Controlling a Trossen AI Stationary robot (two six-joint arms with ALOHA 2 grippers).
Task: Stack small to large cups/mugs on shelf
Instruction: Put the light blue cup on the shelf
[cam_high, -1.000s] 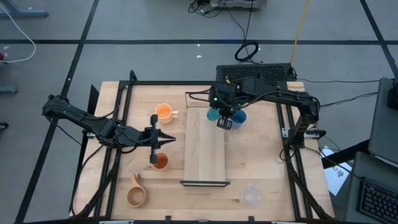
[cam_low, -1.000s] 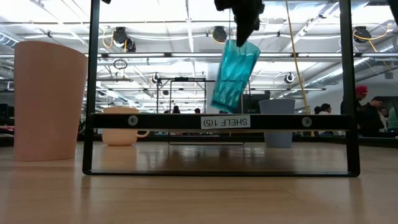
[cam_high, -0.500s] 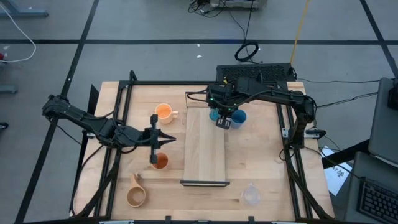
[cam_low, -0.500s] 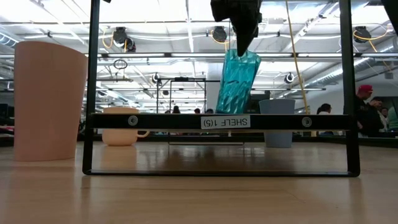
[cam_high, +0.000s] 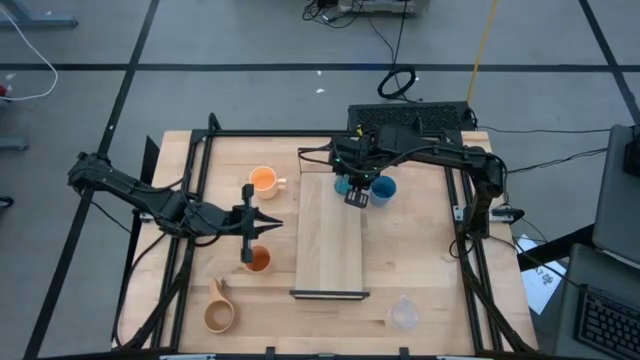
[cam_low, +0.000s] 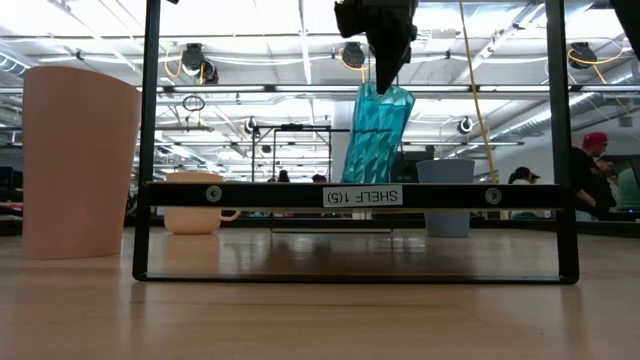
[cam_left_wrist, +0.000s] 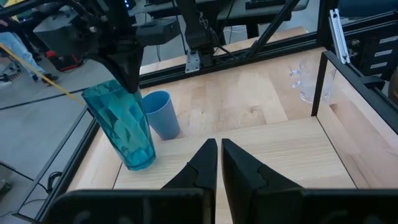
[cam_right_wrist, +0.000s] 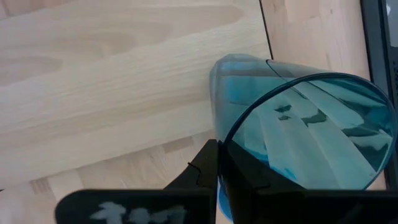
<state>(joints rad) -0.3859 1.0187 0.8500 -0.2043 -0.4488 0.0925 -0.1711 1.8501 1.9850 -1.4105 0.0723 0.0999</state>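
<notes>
My right gripper (cam_high: 355, 196) is shut on the tall teal tumbler (cam_low: 377, 135) over the far end of the pale shelf (cam_high: 331, 240). The tumbler leans slightly. Its base (cam_left_wrist: 140, 163) is at the board, touching or not I cannot tell. The blue cup (cam_high: 383, 187) stands on the table just right of it. My left gripper (cam_high: 274, 222) hangs shut and empty left of the shelf, between the orange handled mug (cam_high: 264, 180) and the small orange cup (cam_high: 257, 259). The tan wooden mug (cam_high: 219, 315) and the clear cup (cam_high: 404, 313) stand near the front edge. My right gripper holds the tumbler by its rim (cam_right_wrist: 225, 140), one finger inside the tumbler and one outside its wall. The fingers come from above, pointing steeply down. The tumbler hangs below them, mouth up and a little tilted, with its base at the shelf's far end.
Black frame rails (cam_high: 190, 200) run along both sides of the table, and the shelf's black end frame (cam_low: 350, 195) crosses the low view. A dark box with cables (cam_high: 410, 118) sits at the far edge. People stand in the room behind (cam_low: 590, 175).
The teal tumbler has swung from a clear lean to nearly upright under my right gripper and has sunk a little toward the shelf's far end. My left gripper has kept still.
</notes>
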